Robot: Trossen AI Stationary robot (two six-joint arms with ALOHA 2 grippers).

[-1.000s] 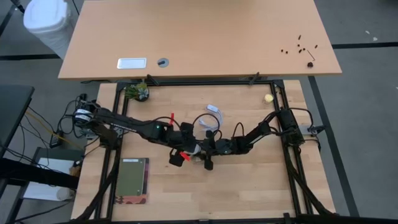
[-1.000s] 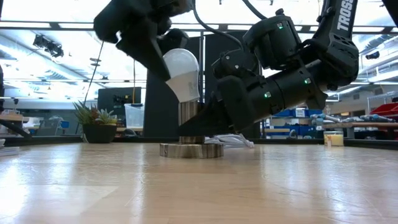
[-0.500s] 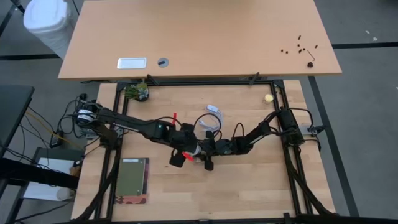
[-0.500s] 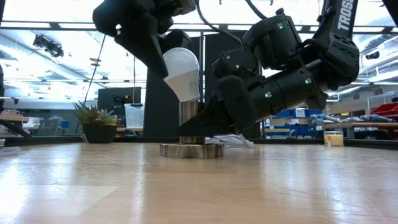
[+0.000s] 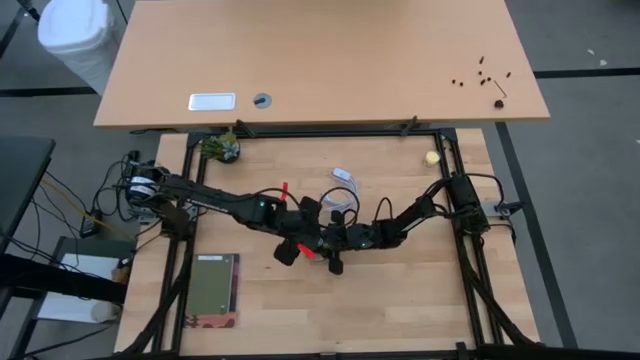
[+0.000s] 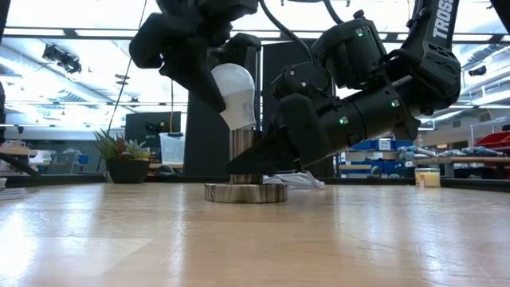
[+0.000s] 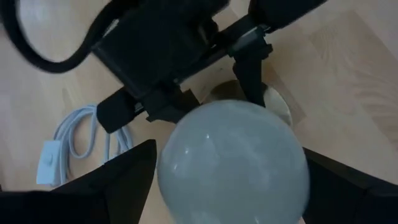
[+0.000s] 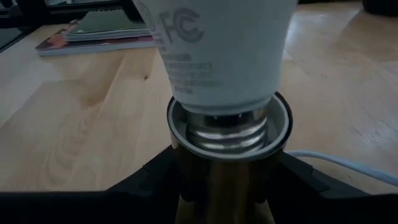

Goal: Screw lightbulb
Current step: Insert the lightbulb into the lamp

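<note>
Two grippers share our work: our left gripper (image 6: 209, 76) clasps the frosted white lightbulb (image 6: 237, 94), tilted in the brass socket (image 8: 229, 163) that our right gripper (image 6: 253, 158) clamps, so twisting it crooked could, we judge, cross the threads.
</note>
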